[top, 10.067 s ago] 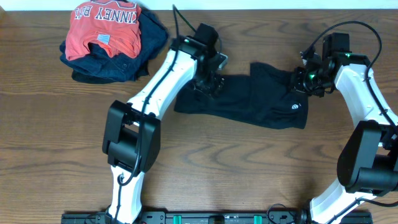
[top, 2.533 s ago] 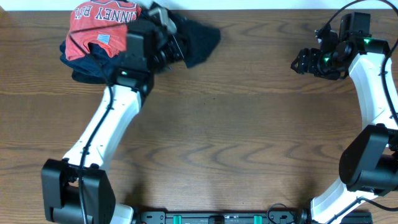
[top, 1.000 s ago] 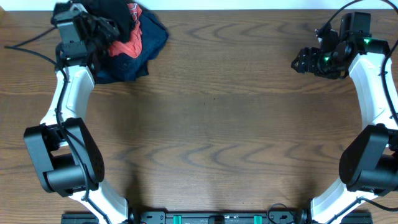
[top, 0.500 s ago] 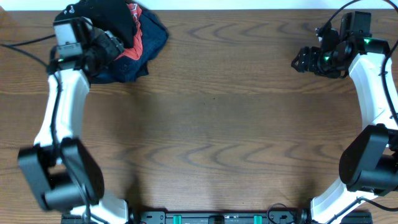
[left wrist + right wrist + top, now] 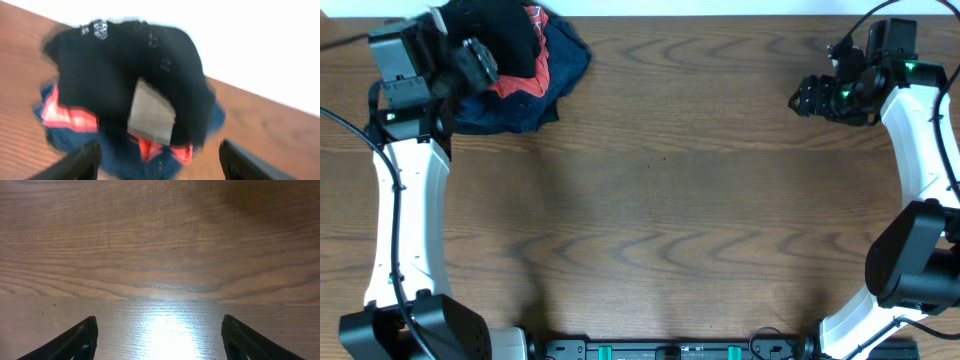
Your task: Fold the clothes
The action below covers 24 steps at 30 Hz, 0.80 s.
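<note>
The black shirt [image 5: 498, 28] lies bunched on top of a pile at the table's far left corner. In the left wrist view the black shirt [image 5: 120, 70] is blurred, with its white label [image 5: 151, 114] showing. My left gripper [image 5: 472, 64] hangs just left of the pile, and in its own view the left gripper [image 5: 157, 161] is open and apart from the cloth, with nothing between its fingers [image 5: 82, 162]. My right gripper [image 5: 804, 99] stands open at the far right. Only bare wood shows under the right gripper [image 5: 157, 340] in its wrist view.
Under the black shirt lie a red shirt [image 5: 523, 82] and a dark navy garment [image 5: 525, 108]. The red shirt [image 5: 65, 116] and navy garment [image 5: 165, 167] also show in the left wrist view. The pile sits against the table's back edge [image 5: 720, 16].
My left arm has risen and moved leftward to the pile, and its jaws have spread wider, leaving the black shirt on top. The right arm has risen and moved to the right, and its jaws have opened.
</note>
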{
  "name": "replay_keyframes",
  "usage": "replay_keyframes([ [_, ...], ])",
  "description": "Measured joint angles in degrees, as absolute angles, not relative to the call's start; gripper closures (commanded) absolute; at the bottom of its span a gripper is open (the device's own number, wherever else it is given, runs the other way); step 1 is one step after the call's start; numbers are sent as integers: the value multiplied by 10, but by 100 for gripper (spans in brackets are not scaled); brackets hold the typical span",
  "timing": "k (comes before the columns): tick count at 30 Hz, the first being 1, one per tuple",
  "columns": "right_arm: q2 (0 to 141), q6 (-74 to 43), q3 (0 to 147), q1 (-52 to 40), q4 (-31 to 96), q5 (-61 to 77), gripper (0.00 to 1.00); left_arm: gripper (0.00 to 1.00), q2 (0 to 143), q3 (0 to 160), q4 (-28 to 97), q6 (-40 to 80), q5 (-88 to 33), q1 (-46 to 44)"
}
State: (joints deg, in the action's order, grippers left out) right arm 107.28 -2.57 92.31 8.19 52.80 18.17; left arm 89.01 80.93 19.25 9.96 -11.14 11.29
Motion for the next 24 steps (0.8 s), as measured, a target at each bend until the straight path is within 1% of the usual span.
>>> replay_keyframes([
  [3, 1073, -26, 923, 82, 529, 182, 23, 19, 901, 810, 98, 76, -79, 103],
  [7, 1073, -26, 923, 82, 529, 182, 23, 18, 941, 812, -1, 52, -46, 92],
  [12, 1073, -26, 923, 82, 532, 182, 23, 14, 1042, 814, -120, 32, -20, 88],
  [16, 1073, -26, 923, 82, 539, 182, 23, 14, 1134, 814, -216, 25, 6, 88],
  [19, 1073, -26, 923, 82, 542, 182, 23, 14, 1181, 814, -234, 23, 17, 88],
  [24, 1073, -26, 923, 82, 541, 182, 23, 14, 1216, 830, -204, 9, 26, 86],
])
